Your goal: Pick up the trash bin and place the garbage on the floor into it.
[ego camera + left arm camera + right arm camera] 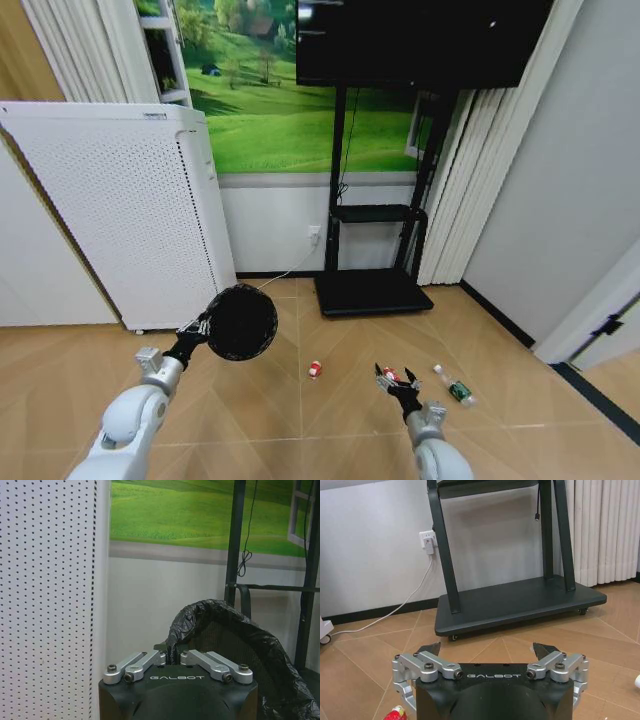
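My left gripper is shut on the rim of the black trash bin, holding it off the floor and tilted, mouth toward me. Up close, the left gripper pinches the crinkly bag at the bin's edge. Garbage lies on the parquet: one red-and-white piece, another below my open right gripper, and a clear bottle just to its right. In the right wrist view the right gripper stands wide open well above the floor, a red piece below it.
A tall white perforated appliance stands at the left wall behind the bin. A black TV stand base sits ahead, and a cable runs from the appliance to a wall socket. A dark strip edges the floor at the right.
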{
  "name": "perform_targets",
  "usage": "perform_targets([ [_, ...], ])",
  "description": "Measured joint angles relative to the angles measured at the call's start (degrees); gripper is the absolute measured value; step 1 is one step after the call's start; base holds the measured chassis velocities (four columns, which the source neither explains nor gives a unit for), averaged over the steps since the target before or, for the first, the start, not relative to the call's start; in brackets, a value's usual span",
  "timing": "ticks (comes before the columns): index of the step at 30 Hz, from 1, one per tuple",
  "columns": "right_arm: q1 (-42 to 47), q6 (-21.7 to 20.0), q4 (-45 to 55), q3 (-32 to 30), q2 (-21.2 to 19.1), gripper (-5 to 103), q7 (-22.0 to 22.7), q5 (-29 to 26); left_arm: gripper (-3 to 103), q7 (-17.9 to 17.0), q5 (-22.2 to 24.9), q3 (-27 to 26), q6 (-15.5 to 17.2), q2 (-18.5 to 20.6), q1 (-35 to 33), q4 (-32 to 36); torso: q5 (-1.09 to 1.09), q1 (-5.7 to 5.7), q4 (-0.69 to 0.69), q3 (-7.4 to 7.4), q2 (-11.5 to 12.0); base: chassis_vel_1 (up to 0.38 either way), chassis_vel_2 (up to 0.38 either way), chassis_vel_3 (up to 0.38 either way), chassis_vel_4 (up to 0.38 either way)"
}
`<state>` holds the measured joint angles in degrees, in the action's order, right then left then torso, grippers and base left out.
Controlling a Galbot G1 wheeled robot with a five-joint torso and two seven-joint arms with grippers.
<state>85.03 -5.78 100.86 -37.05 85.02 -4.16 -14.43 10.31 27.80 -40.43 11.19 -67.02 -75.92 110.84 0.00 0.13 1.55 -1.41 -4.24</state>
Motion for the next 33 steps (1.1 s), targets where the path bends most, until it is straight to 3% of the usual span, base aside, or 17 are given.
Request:
perform_targets([
  [17,0.1,-0.7,-0.7,0.5,0.1,100,-0.2,2.2,7,0.1,-0.9,2.1,0.2,-0.7,-0.3,0.7,-0.01,0.02,0.01,-0.02,0.0,-0.160,0.149,0.165,-0.149],
  [26,-0.1,-1.3,-2.5,2.0,0.3,100,-0.3,3.6,7,-0.1,-1.0,3.1,0.2,-1.0,-0.2,0.8,-0.02,0.02,0.02,-0.02,0.0,-0.006,0.002,-0.002,0.000],
  [29,-0.6,-2.6,-5.1,4.7,0.4,100,1.2,3.0,7,-0.1,-1.0,3.4,0.2,-1.2,-0.5,1.2,0.00,0.00,0.01,0.00,0.0,0.028,-0.017,-0.028,0.054],
  [31,-2.5,-4.2,-8.9,9.0,1.9,100,7.2,-1.1,7,-0.3,-0.9,3.5,0.2,-1.1,-0.9,2.1,0.02,-0.01,-0.01,0.00,0.0,0.000,0.000,0.000,0.000],
  [33,-3.7,-5.4,-10.0,10.6,2.8,100,8.1,-3.9,7,-0.3,-0.5,3.3,0.2,-1.0,-1.5,2.8,-0.02,-0.01,-0.01,0.00,0.0,0.000,0.000,0.000,0.000],
])
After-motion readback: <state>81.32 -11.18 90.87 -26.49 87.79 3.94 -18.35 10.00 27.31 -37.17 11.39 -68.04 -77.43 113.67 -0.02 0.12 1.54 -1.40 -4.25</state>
